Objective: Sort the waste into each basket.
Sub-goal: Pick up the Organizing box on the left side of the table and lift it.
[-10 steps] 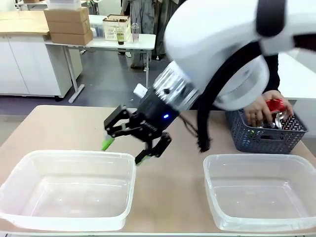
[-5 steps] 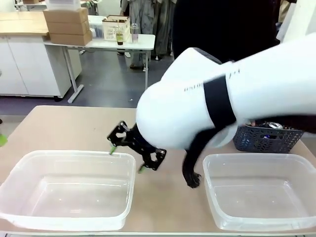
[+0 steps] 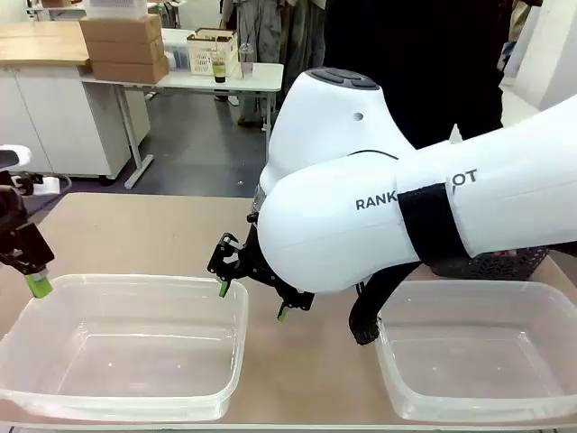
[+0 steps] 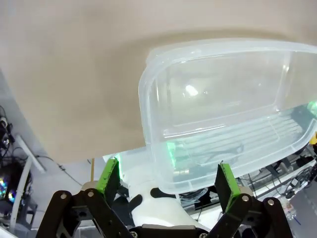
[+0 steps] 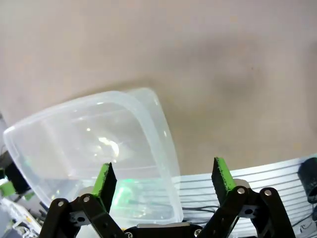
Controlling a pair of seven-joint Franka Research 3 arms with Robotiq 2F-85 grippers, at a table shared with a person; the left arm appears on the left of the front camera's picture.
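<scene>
Front view: right gripper [image 3: 252,300], jaws wide and empty, has swung to the far corner of the left tub [image 3: 135,281]. Its arm now hides most of the grey basket [image 3: 514,263], where a hand handled cans a second ago. Left gripper [image 3: 36,281] has just come in.

Left wrist view: pads spread above that tub.

Right wrist view: likewise. Right tub [image 3: 469,290] is bare too, so sorting hasn't started.

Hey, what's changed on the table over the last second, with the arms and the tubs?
The right arm swung across the view, and its open jaws slid slightly nearer the robot, by the far right corner of the left tub. The left arm came in at the left edge of the table, jaws open. The right arm now covers most of the dark basket. The left tub and right tub stayed put, empty; nothing gripped.
</scene>
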